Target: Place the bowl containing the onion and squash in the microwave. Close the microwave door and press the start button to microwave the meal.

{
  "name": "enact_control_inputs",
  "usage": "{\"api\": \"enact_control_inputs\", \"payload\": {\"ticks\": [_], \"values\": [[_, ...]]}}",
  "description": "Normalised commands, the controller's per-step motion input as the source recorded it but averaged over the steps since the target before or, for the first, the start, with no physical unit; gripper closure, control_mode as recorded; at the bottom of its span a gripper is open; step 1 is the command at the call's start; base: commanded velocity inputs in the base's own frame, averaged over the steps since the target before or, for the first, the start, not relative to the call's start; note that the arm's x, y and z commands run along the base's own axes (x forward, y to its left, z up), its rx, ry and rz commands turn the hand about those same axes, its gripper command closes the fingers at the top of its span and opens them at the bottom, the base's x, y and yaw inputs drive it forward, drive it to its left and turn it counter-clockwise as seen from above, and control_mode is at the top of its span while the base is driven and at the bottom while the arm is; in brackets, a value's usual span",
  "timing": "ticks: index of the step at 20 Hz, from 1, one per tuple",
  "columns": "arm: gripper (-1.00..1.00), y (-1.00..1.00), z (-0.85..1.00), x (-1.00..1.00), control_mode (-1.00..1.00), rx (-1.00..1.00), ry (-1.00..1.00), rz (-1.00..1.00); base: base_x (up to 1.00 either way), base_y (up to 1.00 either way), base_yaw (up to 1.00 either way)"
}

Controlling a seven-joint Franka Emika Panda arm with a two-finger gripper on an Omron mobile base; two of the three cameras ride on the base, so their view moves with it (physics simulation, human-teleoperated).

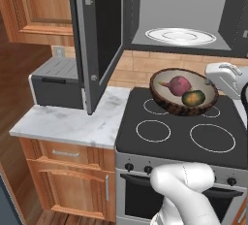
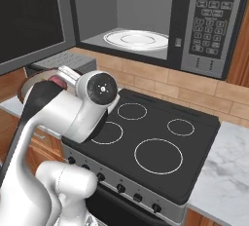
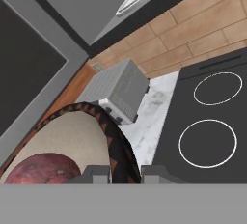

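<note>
Our gripper [image 3: 125, 175] pinches the bowl [image 1: 184, 91] by its rim (onion [image 1: 178, 84] and squash [image 1: 193, 98] inside). The open microwave [image 1: 186, 13] lies above and just beyond.

No readable words, brands or numbers appear anywhere; the dark button panel [image 2: 209, 15] on the right of the large grey steel microwave [image 2: 146, 6] carries small pale markings, possibly labels, too blurred to make out.

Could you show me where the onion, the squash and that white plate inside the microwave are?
onion [image 1: 178, 85]: left base view, its purple middle.
squash [image 1: 194, 98]: left base view, its green-orange top.
turntable plate [image 1: 180, 36]: left base view, the plate's centre.
</note>
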Motion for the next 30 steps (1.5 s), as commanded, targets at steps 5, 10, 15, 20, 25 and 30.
{"api": "enact_control_inputs", "payload": {"ticks": [5, 10, 15, 20, 25, 30], "values": [[1.0, 0.0, 0.0, 0.11, -1.0, 0.0, 0.0, 0.0, 0.25, 0.0, 0.0], [1.0, 0.0, 0.0, 0.11, -1.0, 0.0, 0.0, 0.0, 0.0, 0.0, 0.0], [1.0, 0.0, 0.0, 0.05, -1.0, 0.0, 0.0, 0.0, 0.0, 0.0, 0.0], [1.0, 0.0, 0.11, 0.02, -1.0, 0.0, 0.02, 0.0, 0.0, 0.0, 0.0], [1.0, 0.0, 0.64, 0.0, -1.0, 0.0, -0.04, 0.0, 0.0, 0.0, 0.0], [1.0, -0.03, 0.62, 0.0, -1.0, 0.0, -0.01, -0.1, 0.0, 0.0, 0.0]]}}
